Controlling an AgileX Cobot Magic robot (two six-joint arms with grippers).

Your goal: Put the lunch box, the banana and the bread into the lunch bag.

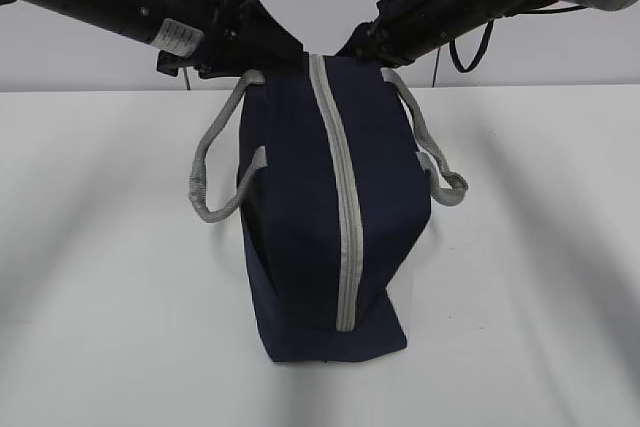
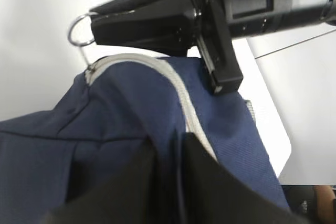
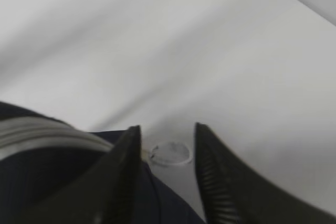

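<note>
Hovering at the top of the lunch bag (image 1: 330, 197), the right claw (image 3: 167, 145) shows its two dark fingers (image 3: 123, 171) parted with nothing gripped between them; the metal ring pull (image 3: 169, 153) lies in the gap just ahead of the tips, free of both. In the left wrist view, that same claw hangs just above the bag's crest, with the ring pull (image 2: 79, 29) dangling off its tip and the grey zipper (image 2: 181, 98) curving down under it. The left claw (image 2: 170, 182) sits low against the navy fabric, its fingers (image 2: 131, 192) spread apart with a fold of the bag lying in the gap, not pinched. Below both claws, seen from the exterior view, the bag stands upright on the white desk (image 1: 100, 327), zipper (image 1: 345, 197) running closed down its front. A grey strap handle (image 1: 215, 172) loops out beneath the left claw (image 1: 250, 37), another (image 1: 435, 162) beneath the right claw (image 1: 365, 42).
</note>
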